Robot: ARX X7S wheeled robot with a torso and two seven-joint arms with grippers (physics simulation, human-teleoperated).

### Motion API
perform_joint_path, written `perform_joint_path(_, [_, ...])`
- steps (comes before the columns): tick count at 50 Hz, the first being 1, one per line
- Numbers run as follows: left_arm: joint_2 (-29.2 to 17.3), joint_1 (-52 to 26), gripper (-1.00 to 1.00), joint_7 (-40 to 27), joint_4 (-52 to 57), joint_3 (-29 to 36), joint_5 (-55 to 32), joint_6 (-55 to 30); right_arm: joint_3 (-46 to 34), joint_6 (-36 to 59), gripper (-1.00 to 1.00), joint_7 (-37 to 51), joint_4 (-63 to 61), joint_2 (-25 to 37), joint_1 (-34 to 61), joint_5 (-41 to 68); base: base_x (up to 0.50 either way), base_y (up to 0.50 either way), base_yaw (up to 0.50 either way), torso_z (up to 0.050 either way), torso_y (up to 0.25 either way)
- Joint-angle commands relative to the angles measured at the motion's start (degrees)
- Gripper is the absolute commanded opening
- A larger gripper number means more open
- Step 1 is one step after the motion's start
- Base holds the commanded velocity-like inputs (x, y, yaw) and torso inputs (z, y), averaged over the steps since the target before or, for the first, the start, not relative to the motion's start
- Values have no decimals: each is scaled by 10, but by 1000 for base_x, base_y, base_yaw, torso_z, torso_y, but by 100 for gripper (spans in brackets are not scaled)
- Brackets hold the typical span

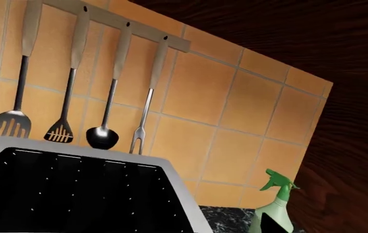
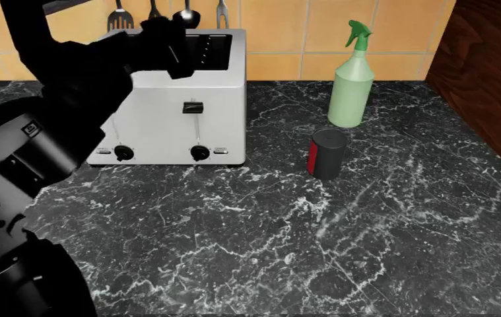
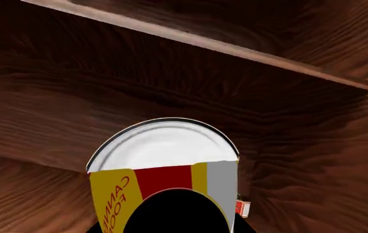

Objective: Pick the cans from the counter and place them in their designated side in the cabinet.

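A black marble-look worktop (image 2: 259, 244) with white veining is seen from the head view. A slim dark can (image 2: 326, 153) with a red patch stands upright on it, just right of a silver toaster (image 2: 179, 99) and in front of a pale green spray bottle (image 2: 353, 76). The left arm (image 2: 65, 86) is raised over the toaster; its claw is not visible, so its state cannot be told. Utensils (image 1: 83, 131) are hung on a rail against orange tiles (image 1: 235, 102). In the right wrist view, the red-and-yellow can (image 3: 164, 179) with a white lid is seen close up inside a dark wooden cabinet (image 3: 184, 73). The right claw cannot be made out clearly, so its grip cannot be told.
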Motion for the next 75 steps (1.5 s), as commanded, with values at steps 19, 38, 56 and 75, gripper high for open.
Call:
perform_joint_path(19, [-10,-5,100,37,-11,27,-23,17,252,-176,-100,-245,416,-172,32,-637,0,0,0,0,1])
perform_joint_path(38, [-13,-7,100,6,18,6,-50,2,271,-147,-100,-325,263,-204,32,-684,0,0,0,2,1])
perform_joint_path(56, [-18,-5,100,-5,22,2,-55,13,273,-149,-100,-313,226,-217,32,-727,0,0,0,41,0])
perform_joint_path(75, [-24,-8,100,-20,27,-4,-82,-6,273,-166,-100,-309,231,-209,32,-740,417,135,0,0,0])
